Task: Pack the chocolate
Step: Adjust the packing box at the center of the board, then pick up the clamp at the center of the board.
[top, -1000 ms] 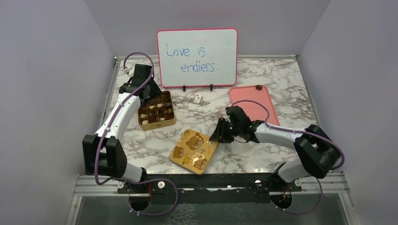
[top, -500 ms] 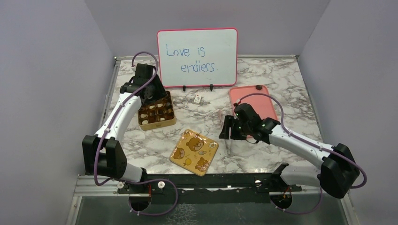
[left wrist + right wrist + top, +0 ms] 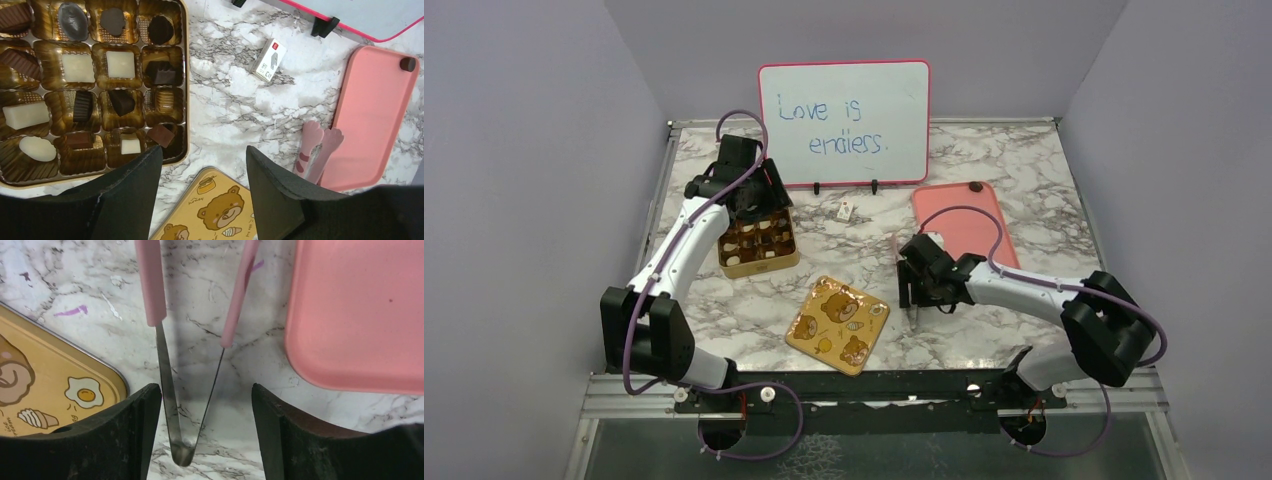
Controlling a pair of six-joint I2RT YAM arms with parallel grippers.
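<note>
- Right of the right gripper's (image 3: 205, 390) wide-open jaws: pink tray (image 3: 949, 195), bare but for one round chocolate (image 3: 407, 64) at its far corner — well beyond them.
- Left of the left gripper's (image 3: 202, 155) parted, empty jaws: gold tin (image 3: 186, 100), most cells holding chocolates (image 3: 120, 64).
- Between the right jaws, straddled, not squeezed: tongs (image 3: 150, 280), long axis along the fingers.
- Likely falls to the right arm — nearer that piece.

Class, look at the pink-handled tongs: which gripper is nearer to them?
Right. The right gripper straddles the tongs, with its open jaws either side of their metal arms. The left gripper hangs by the gold tin, well away.
</note>
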